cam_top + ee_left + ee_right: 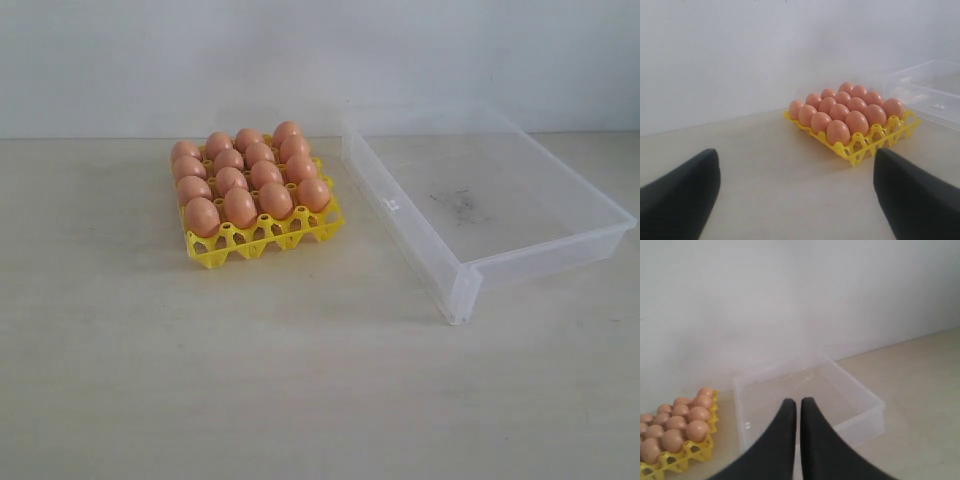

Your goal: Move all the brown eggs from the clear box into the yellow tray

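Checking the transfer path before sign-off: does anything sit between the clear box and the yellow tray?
Nothing visible does. Only bare table lies between the clear box and the yellow tray, which stand apart. The brown eggs in view all sit in tray cups already; the box looks empty.

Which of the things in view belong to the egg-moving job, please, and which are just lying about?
Belonging to the job:
- brown eggs, all sitting in the yellow tray
- clear box, with no eggs visible in it

Just there:
- table
- white wall behind
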Action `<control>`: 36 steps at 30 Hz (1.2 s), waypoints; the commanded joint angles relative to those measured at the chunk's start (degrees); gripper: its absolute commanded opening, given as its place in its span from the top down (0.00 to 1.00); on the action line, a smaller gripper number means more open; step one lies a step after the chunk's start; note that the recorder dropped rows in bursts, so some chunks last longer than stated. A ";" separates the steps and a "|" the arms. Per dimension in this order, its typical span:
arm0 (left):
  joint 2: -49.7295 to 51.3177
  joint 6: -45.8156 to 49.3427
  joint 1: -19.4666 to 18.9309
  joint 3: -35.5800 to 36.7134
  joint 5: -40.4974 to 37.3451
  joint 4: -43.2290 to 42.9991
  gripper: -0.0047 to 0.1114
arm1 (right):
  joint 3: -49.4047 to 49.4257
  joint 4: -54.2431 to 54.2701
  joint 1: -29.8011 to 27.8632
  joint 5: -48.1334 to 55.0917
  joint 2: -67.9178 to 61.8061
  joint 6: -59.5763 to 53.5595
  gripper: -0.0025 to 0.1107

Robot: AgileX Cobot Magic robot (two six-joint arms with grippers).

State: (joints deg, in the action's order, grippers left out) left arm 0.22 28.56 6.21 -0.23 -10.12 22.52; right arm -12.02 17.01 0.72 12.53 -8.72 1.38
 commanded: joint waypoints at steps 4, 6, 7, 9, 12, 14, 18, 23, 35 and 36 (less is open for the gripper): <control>-0.22 -0.45 0.37 0.23 0.03 0.38 0.29 | 10.79 -9.44 -0.15 -14.44 0.14 16.89 0.98; -0.22 -0.45 0.37 0.23 0.03 0.38 0.29 | 11.89 -11.40 -0.15 -11.47 0.04 27.55 0.98; -0.22 -0.45 0.37 0.23 0.03 0.38 0.29 | 12.02 -12.49 -0.15 -11.01 0.04 29.47 0.98; -0.22 -0.45 0.37 0.23 0.03 0.38 0.29 | 12.02 -12.32 -0.15 -10.26 0.04 29.78 0.98; -0.22 -0.45 0.37 0.23 0.03 0.38 0.29 | 12.02 -12.44 -0.15 1.25 0.04 29.78 0.98; -0.22 -0.45 0.37 0.23 0.03 0.38 0.29 | 11.38 -12.27 -0.15 17.82 0.04 29.66 0.98; -0.22 -0.45 0.38 0.23 -0.08 0.38 0.29 | 10.60 -12.16 -0.15 17.73 0.04 29.66 0.98; -0.22 -0.45 0.38 0.23 -0.08 0.38 0.29 | 10.60 -12.16 -0.15 17.65 0.04 29.66 0.98; -0.22 -0.45 0.38 0.23 -0.08 0.38 0.29 | 10.60 -12.16 -0.15 17.65 0.04 29.66 0.98; -0.22 -0.45 0.38 0.23 -0.08 0.38 0.29 | 10.60 -12.16 -0.15 17.65 0.04 29.66 0.98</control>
State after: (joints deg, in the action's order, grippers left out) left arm 0.22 28.56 6.21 -0.23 -10.12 22.52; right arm -1.02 5.10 0.72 30.27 -8.72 31.11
